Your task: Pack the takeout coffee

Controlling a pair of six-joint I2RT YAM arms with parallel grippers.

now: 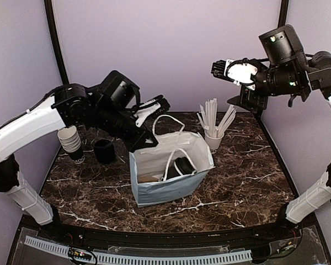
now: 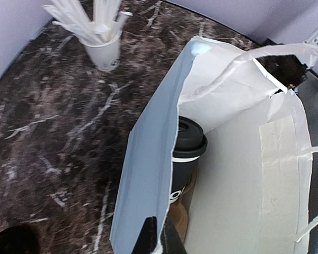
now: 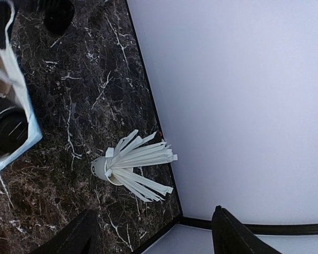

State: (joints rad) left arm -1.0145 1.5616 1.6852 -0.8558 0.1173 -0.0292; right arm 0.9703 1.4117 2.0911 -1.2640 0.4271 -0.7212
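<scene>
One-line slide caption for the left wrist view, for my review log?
Lidded takeout coffee sitting inside the open white paper bag, cup of white sticks beyond.

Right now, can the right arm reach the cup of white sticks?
Probably yes: the right gripper hangs open above the cup of white sticks, with nothing between them.

Right claw [image 1: 217, 69] raised, jaws apart.

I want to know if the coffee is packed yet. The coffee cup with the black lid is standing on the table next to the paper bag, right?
Not quite. The coffee cup with the black lid is standing inside the paper bag, not on the table next to it. The left wrist view looks down into the open bag and shows the cup there.
</scene>
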